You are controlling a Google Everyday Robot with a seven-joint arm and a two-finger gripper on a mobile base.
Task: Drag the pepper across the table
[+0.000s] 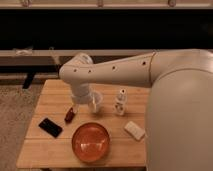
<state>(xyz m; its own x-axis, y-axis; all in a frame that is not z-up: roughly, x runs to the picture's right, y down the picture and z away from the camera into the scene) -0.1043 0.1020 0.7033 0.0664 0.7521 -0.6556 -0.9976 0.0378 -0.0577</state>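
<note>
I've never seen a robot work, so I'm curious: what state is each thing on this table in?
pepper: lying on the table
gripper: well up, near the pepper
bowl: upright, empty
phone: flat, screen dark
cup: upright
small bottle: upright
</note>
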